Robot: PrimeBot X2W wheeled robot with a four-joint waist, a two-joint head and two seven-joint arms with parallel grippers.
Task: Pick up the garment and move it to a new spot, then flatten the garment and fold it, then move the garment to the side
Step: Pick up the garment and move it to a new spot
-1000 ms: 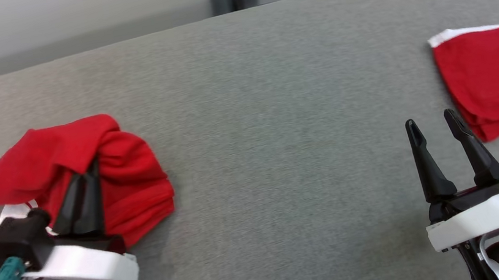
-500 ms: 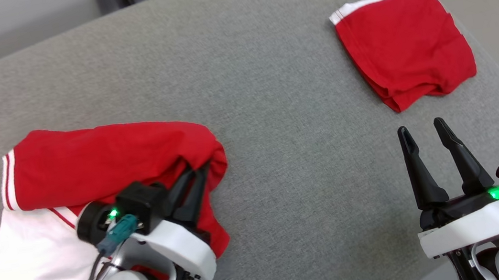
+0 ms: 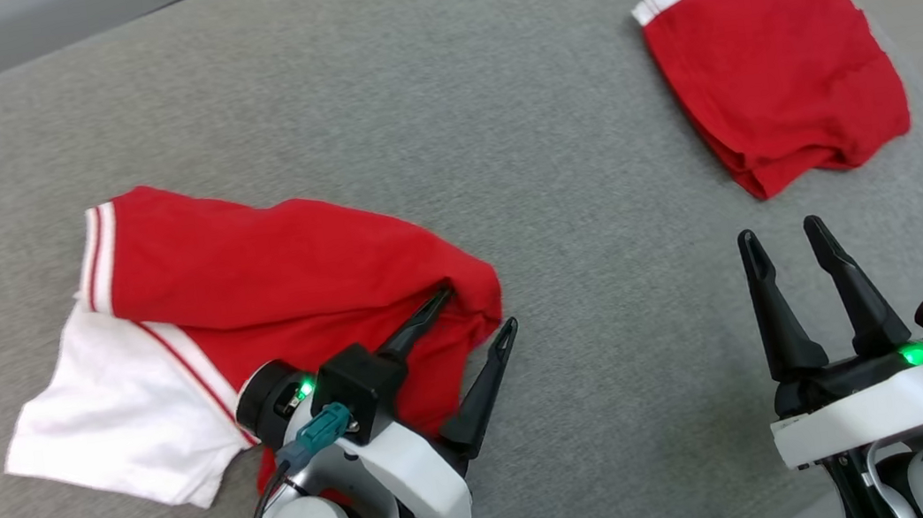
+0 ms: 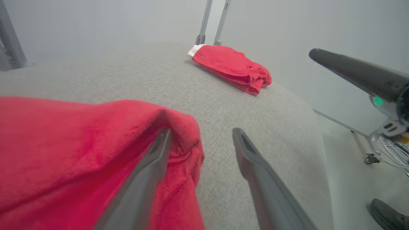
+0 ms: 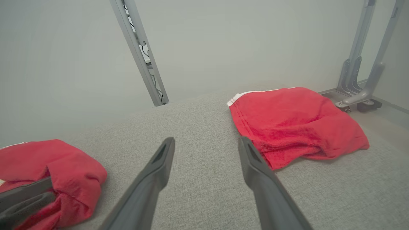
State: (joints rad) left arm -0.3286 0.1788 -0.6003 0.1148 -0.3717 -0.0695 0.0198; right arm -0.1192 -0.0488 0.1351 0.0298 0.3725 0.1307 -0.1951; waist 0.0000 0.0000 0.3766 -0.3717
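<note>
Left gripper (image 3: 477,309) opened; garment (image 3: 265,258) edge drapes over one finger.

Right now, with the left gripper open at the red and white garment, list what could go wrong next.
1. One finger of the left gripper sits tucked under a fold of the garment; pulling away could snag the cloth and drag it.
2. The garment lies bunched rather than flat, so folding it as it is would likely come out crooked.

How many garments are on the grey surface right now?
2. A red-and-white garment lies spread at the left, by the left tool; a folded red garment lies at the far right. None looks hidden.
</note>
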